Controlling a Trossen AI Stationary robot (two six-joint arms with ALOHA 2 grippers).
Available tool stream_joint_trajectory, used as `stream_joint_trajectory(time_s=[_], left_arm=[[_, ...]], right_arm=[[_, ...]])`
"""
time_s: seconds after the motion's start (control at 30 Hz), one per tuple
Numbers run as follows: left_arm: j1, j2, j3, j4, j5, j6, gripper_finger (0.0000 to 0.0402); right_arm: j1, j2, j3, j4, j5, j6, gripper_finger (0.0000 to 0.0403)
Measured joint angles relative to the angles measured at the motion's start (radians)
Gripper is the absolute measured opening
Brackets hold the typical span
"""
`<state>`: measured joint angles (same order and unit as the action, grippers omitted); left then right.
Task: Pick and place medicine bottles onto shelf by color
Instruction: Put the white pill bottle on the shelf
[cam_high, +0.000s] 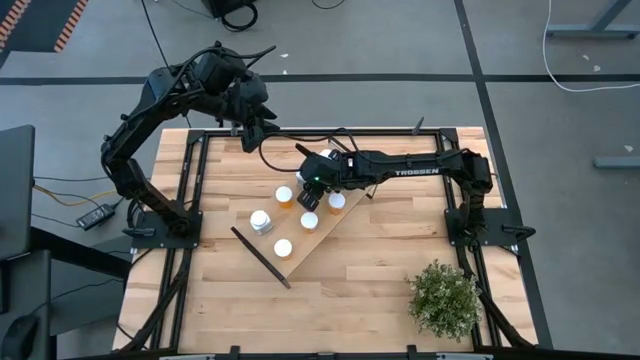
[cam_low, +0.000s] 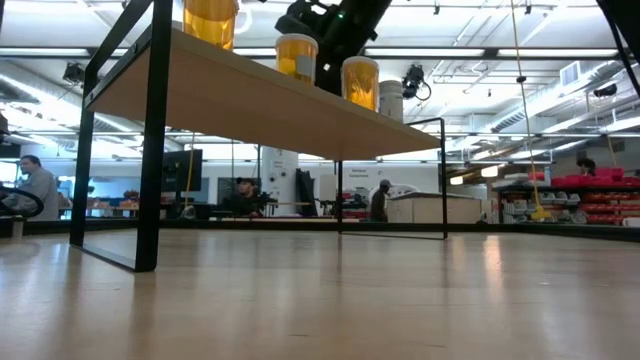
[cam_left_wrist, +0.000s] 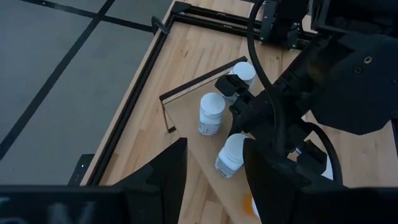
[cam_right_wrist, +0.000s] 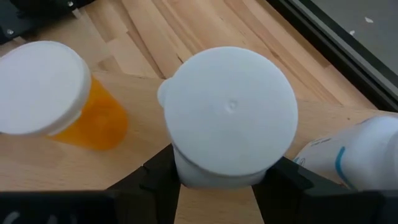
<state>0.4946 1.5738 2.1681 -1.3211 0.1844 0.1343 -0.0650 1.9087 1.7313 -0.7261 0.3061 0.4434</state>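
While the right pincer (cam_high: 311, 199) hangs over the middle of the shelf (cam_high: 318, 243) at the centre of the high view, its fingers sit snug on either side of a white-capped bottle (cam_right_wrist: 231, 118), which fills the centre of the right wrist view and looks to be standing on, or just above, the board (contact with the wood is hidden under the cap). The pincer is partly open, about as wide as the bottle, so I judge it to have hold of it. Just beside it, at the left of that wrist view, stands an orange bottle (cam_right_wrist: 62, 99), and at the right edge a white bottle (cam_right_wrist: 357, 152) with a blue mark. From above, several caps show on the shelf: white-bodied ones toward its upper end and orange ones in the middle and toward the lower end, with one white one at the lower left, so the sorting by colour appears well advanced. No bottles show on the bare bench (cam_high: 380, 290) in the high view, so this one may be among the last to settle, though the arm could hide others. The left pincer (cam_left_wrist: 214, 177) waits high at the upper left of the high view, fingers partly apart and holding nothing.
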Motion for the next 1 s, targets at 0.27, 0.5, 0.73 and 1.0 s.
stream_joint_trajectory(time_s=[0.27,0.5,0.73,1.0], left_arm=[[0.0,0.0,0.0,0.0,0.0,-0.001,0.0162],[0.0,0.0,0.0,-0.001,0.0,-0.001,0.0162],[0.0,0.0,0.0,-0.001,0.0,-0.001,0.0162],[0.0,0.0,0.0,-0.001,0.0,-0.001,0.0162]], right_arm=[[0.0,0.0,0.0,0.0,0.0,0.002,0.0203],[0.0,0.0,0.0,0.0,0.0,0.014,0.0214],[0.0,0.0,0.005,-0.009,0.0,0.034,0.0218],[0.0,0.0,0.005,-0.023,-0.02,0.055,0.0219]])
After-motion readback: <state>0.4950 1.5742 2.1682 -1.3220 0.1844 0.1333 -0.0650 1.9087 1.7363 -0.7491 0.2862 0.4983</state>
